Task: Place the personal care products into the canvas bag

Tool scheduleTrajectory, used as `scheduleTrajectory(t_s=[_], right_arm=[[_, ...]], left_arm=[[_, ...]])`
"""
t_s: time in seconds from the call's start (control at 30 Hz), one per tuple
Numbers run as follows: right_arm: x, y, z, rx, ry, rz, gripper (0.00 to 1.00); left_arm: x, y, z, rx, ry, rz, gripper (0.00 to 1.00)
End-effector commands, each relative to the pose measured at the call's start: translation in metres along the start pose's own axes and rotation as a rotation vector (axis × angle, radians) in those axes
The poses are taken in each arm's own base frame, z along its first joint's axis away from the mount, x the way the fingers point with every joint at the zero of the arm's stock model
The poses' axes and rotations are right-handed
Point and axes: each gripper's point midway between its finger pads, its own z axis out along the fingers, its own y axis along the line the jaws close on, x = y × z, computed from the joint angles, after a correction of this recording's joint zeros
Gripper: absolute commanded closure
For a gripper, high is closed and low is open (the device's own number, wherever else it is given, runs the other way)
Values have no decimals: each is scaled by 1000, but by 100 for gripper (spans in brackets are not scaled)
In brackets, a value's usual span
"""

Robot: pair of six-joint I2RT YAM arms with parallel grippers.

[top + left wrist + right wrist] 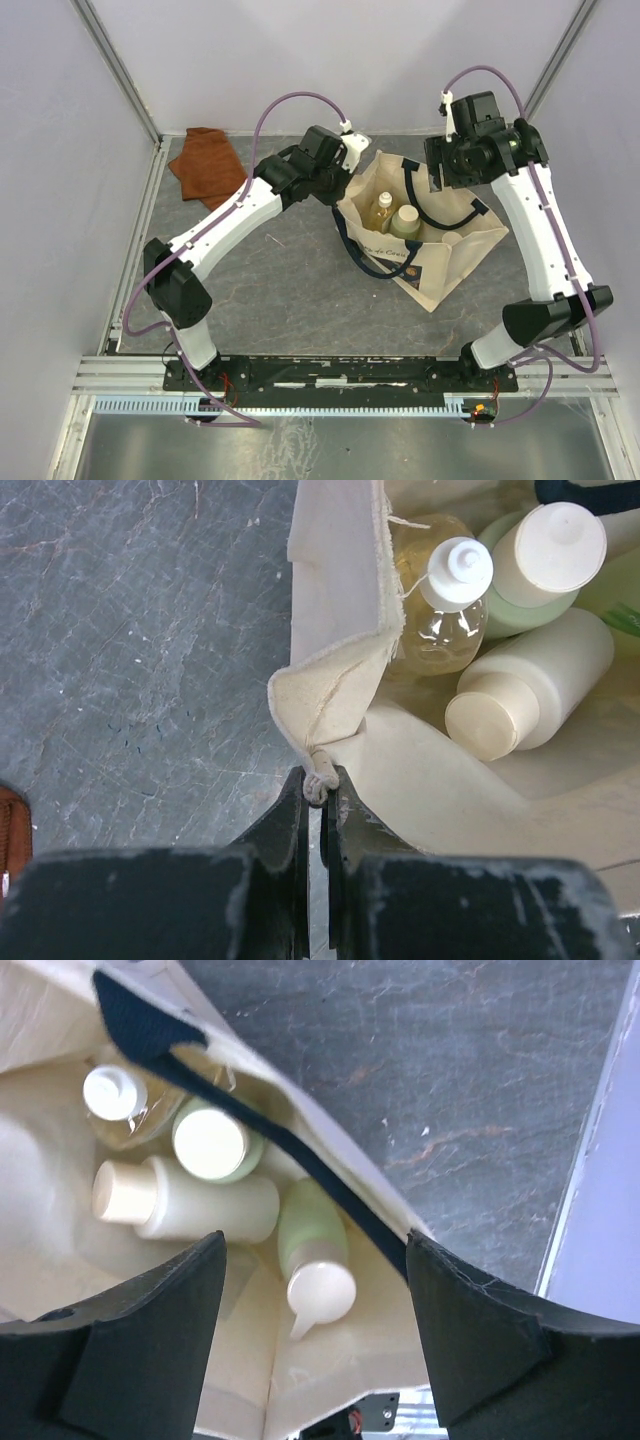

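where the navy print runs across the side of the canvas bag (440, 255), the lettering is too small to read; nothing legible on the bottles. all four lie inside the bag: clear amber bottle (440, 620), cream-capped green bottle (530, 570), cream-white bottle (530, 685), spout-capped green bottle (312, 1250). left jaws closed, pinching the bag's rim corner. right jaws open above the bag mouth, holding nothing. navy handle (250, 1130) crosses the mouth. grey desk (290, 290) surface lies between bag and rust cloth (208, 165) in the far left corner.
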Motion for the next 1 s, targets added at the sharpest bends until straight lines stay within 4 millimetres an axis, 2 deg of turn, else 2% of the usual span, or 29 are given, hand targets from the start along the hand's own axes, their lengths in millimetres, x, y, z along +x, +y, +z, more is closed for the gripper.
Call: scheduleTrajectory(t_s=[0.0, 0.1, 0.13, 0.2, 0.37, 0.4, 0.53, 0.7, 0.87, 0.97], right_arm=[[-48, -25, 0, 88, -172, 4, 20], [-59, -45, 2, 127, -209, 47, 20], [-59, -50, 4, 133, -210, 58, 20], [-58, -57, 9, 144, -204, 73, 18], [-46, -62, 20, 140, -198, 85, 11], [-43, -63, 22, 143, -196, 86, 10], [-32, -73, 30, 163, -165, 88, 6], [-6, -103, 42, 191, -83, 182, 4], [20, -119, 54, 167, -33, 315, 4], [43, -125, 66, 172, 6, 374, 4]], left_arm=[[-33, 23, -50, -103, -110, 41, 97], [-24, 27, -56, -122, -98, 43, 97], [-21, 28, -57, -126, -94, 42, 94], [-19, 29, -59, -132, -92, 39, 77], [-20, 30, -62, -139, -114, 26, 14], [-22, 30, -63, -141, -119, 24, 8], [-27, 32, -69, -158, -141, 15, 5], [-23, 43, -78, -188, -137, -19, 3], [1, 77, -82, -215, -101, -114, 2], [17, 105, -89, -218, -114, -205, 2]])
